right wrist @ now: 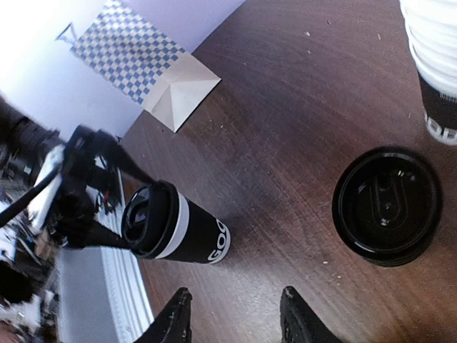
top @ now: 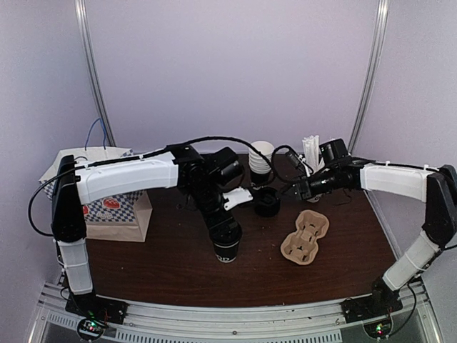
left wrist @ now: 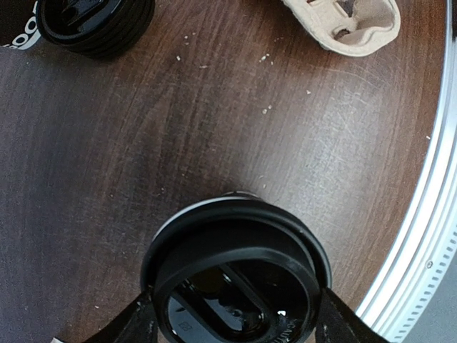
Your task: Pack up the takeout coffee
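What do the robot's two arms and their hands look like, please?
The two arms are alike. The left arm and the right arm each carry long white shells between black joints, and each stands on a black base with small lights. Black cables loop along both. The left hand and the right hand each have two plain black fingers.

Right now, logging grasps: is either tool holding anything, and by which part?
The left tool clamps the takeout coffee at its lid; right tool holds nothing.

Pulp carrier [top: 305,236] nr lid stack [top: 267,202]; bag [top: 118,214] left.
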Controlling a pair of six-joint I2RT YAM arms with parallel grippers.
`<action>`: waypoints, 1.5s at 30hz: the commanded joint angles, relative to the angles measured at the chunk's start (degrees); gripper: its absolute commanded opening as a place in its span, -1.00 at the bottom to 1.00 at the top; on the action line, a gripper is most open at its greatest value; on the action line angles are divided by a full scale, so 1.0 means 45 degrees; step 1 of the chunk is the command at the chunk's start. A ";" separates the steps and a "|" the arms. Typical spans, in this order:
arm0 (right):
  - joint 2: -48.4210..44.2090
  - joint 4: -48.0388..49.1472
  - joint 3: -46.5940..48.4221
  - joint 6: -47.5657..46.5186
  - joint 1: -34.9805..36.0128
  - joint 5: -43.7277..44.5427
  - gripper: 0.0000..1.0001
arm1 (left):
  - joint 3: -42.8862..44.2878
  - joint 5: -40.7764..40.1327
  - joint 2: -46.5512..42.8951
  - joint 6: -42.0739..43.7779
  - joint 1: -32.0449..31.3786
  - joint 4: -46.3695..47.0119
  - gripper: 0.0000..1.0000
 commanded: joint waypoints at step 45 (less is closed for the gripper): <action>0.5067 0.4613 -0.0200 0.7131 0.4274 -0.3316 -0.48 | -0.3650 0.0059 -0.1319 -0.1281 0.0058 0.3184 0.46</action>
